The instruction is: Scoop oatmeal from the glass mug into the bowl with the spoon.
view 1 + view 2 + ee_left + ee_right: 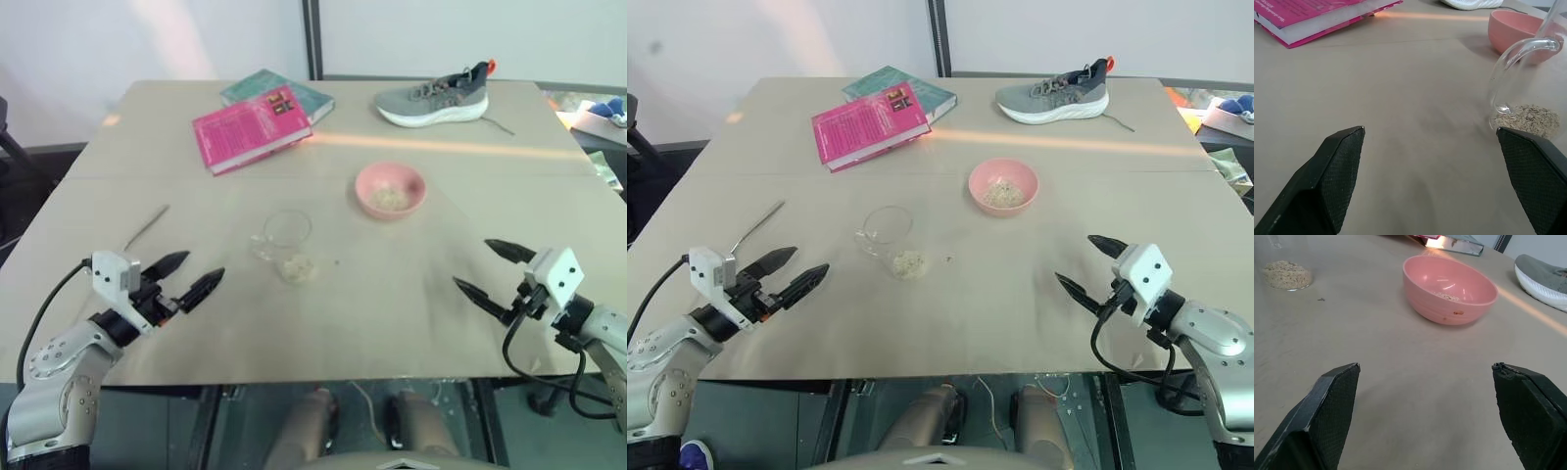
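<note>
Black and wide apart, the 2 fingers of the left pincer (182,275) hover over the near left part of the beige worktop (411,294), holding and touching nothing. The right pincer (495,268) stands just as spread over the near right part, also empty and clear of every object.

The glass mug (285,238) stands near the middle of the worktop, between the 2 pincers and a little nearer the left one. Its handle (1513,68) curves out on the side seen by the left wrist view. A small layer of oatmeal (297,266) lies at its bottom. The mug appears upright, though the clear glass makes that hard to judge.

The bowl (390,190), pink, sits beyond and to the right of the mug, apart from it, with a thin scatter of pale flakes (1448,296) inside and a small speck on its outer wall. The spoon (145,227) lies flat on the left side of the worktop, well apart from the mug, beyond the left pincer.

At the far side a pink book (251,128) lies partly on top of a teal book (294,93). The pink cover carries printed text and a small dark panel, but none of it can be read. A grey sneaker (434,97) with a white sole and an orange heel tab lies on the far right; no brand mark can be made out.
</note>
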Motion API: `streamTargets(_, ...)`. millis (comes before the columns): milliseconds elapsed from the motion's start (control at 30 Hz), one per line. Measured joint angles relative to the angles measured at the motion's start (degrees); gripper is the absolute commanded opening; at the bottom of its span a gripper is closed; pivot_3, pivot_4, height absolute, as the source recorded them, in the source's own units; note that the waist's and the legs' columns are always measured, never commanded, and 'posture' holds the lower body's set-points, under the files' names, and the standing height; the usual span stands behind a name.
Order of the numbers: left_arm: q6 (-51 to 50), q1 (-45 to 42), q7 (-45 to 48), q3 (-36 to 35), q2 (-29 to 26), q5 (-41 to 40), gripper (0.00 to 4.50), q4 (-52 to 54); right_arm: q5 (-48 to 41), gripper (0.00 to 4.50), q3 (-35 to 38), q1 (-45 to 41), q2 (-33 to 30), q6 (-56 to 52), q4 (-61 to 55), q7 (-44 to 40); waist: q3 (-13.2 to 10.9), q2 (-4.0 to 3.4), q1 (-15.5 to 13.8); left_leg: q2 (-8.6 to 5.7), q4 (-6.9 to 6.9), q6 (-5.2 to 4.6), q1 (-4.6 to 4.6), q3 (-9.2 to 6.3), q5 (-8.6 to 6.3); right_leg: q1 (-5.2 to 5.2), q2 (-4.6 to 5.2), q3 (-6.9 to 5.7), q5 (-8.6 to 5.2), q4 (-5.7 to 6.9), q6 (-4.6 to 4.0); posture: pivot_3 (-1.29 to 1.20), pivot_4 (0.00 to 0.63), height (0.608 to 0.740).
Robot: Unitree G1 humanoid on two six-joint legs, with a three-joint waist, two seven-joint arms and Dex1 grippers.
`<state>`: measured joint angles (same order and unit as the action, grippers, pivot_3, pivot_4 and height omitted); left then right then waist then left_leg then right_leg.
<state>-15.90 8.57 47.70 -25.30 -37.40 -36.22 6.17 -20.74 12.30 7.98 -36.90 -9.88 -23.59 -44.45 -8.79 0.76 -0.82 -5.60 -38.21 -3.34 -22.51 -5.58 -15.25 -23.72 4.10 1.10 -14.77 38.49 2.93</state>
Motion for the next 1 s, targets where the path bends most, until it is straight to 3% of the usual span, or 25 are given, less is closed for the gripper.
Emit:
streamTargets(200,-0.02,-6.77,-4.74,0.27,2.80,0.67,4.50,-0.74,-1.78,4.41,0.18,-2.07,3.57,2.75,1.49,-0.15,0.00,0.00,-0.10,-0.01,-0.04,0.02,0.01,-0.11,0.01,0.07,0.00,-0.12,0.02,0.00,-0.01,0.00,0.150,0.740)
streamTargets(467,-3.83,-12.85,-16.02,0.53,3.84,3.48,4.50,-1.26,-9.07,4.41,-2.61,-9.70,3.51,2.18,-3.58,-3.53,-0.01,-0.02,0.07,-0.01,0.03,0.23,-0.01,-0.14,0.13,0.05,-0.02,-0.15,0.02,-0.01,-0.01,0.00,0.150,0.740)
streamTargets(633,-13.66,-21.10,-25.40,0.34,-1.48,7.49,4.50,-8.56,-17.92,4.41,-6.27,-19.50,2.73,-2.38,-12.13,-5.11,-0.01,0.01,0.06,-0.03,-0.02,0.23,-0.03,-0.19,0.13,0.03,-0.03,-0.20,0.03,-0.01,0.00,0.00,0.150,0.740)
streamTargets(1000,-19.86,-31.16,-28.23,1.19,-4.99,11.51,4.50,-20.72,-20.81,4.41,-7.02,-18.16,2.75,-4.05,-12.63,-5.75,-0.01,0.04,0.01,-0.06,-0.01,0.21,-0.19,-0.28,0.13,-0.02,0.00,-0.29,0.03,-0.18,0.00,0.00,0.150,0.740)
